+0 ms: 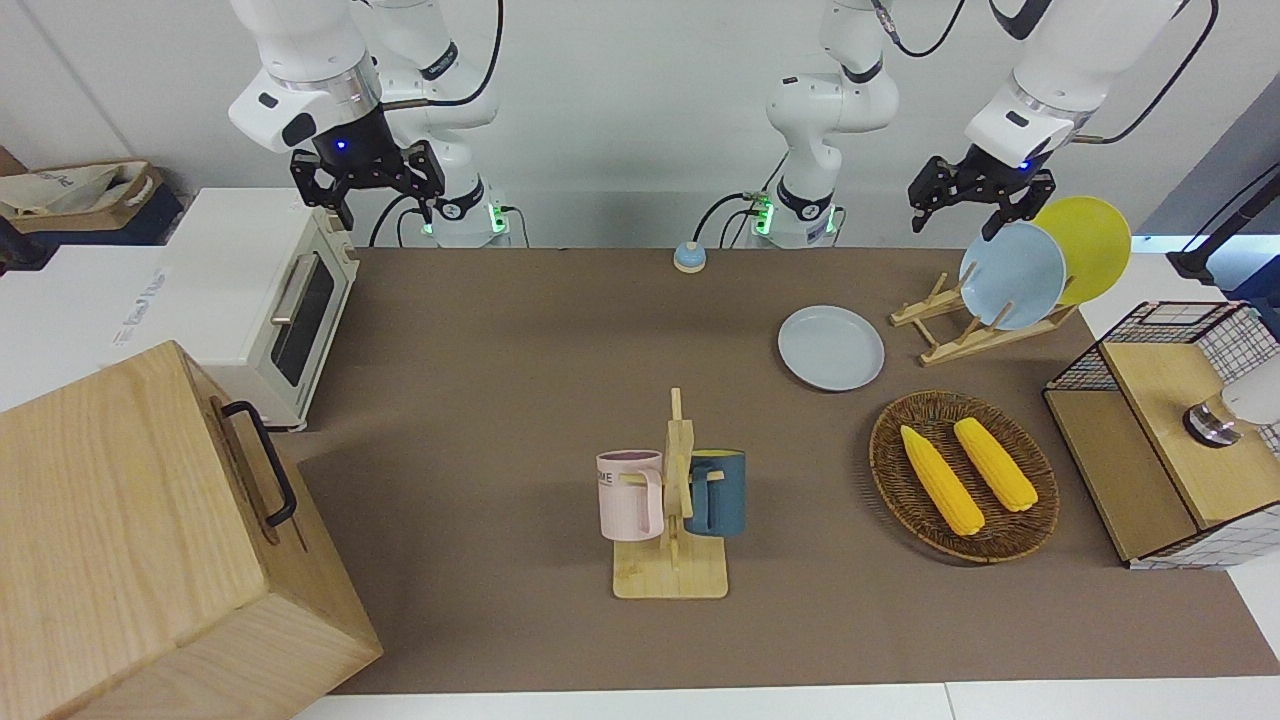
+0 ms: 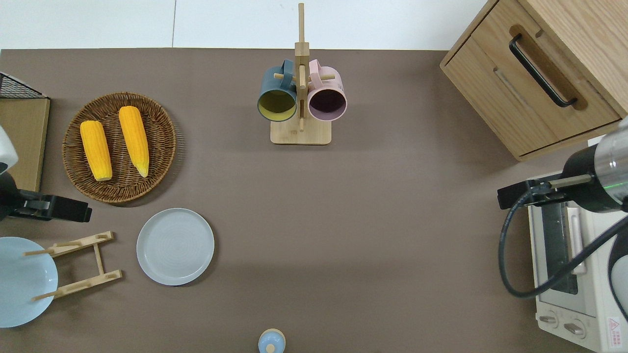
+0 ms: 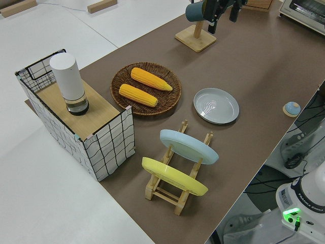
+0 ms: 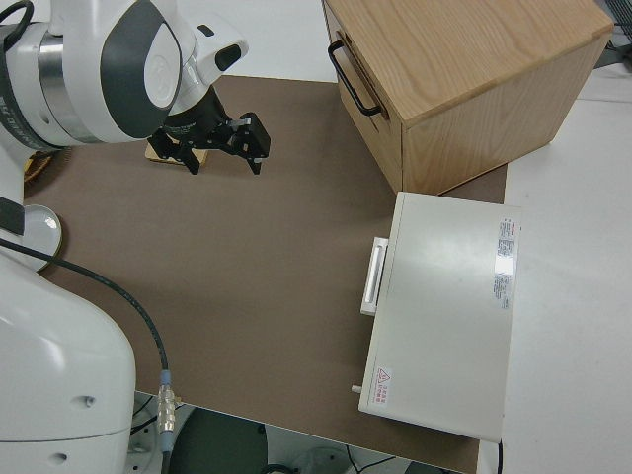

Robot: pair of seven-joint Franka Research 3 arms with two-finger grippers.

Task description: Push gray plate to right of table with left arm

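Observation:
The gray plate point(image 1: 831, 347) lies flat on the brown table point(image 1: 500, 400), between the wicker tray and the robots' edge, toward the left arm's end. It also shows in the overhead view point(image 2: 175, 246) and the left side view point(image 3: 216, 105). My left gripper point(image 1: 955, 225) is open and empty, up in the air. In the overhead view point(image 2: 73, 210) it is over the table between the wicker tray and the plate rack, apart from the gray plate. It also shows in the left side view point(image 3: 223, 19). My right gripper point(image 1: 385, 210) is open and parked.
A wicker tray point(image 2: 162, 122) holds two corn cobs. A wooden rack point(image 2: 57, 250) holds a sky-blue plate point(image 1: 1012, 275) and a yellow plate point(image 1: 1095, 240). A mug stand point(image 2: 300, 132), a small blue bell point(image 2: 271, 341), a toaster oven point(image 1: 270, 300), a wooden cabinet point(image 2: 535, 78) and a wire box point(image 1: 1170, 440) stand around.

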